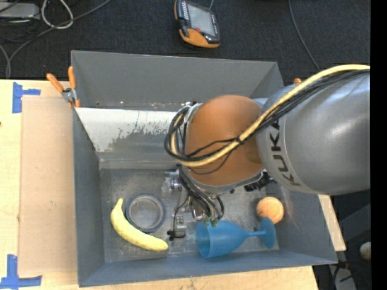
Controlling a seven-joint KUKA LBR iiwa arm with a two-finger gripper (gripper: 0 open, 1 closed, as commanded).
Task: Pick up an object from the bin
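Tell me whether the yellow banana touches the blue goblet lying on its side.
Apart. The camera view shows bare grey bin floor between the right tip of the banana and the open mouth of the goblet.

My arm (323, 138) is a thick, rounded shell of silver-grey metal, with black KUKA lettering (279, 154) along its side. A smooth orange dome cover (221, 139) caps my wrist. Black cables (176, 139) and one pale yellow cable (290, 92) loop across it. My pincer (179, 224) is silvery metal, strung with thin wires.

Robot lab: floor cables (60, 23), controller (198, 22), metal bin (175, 77).
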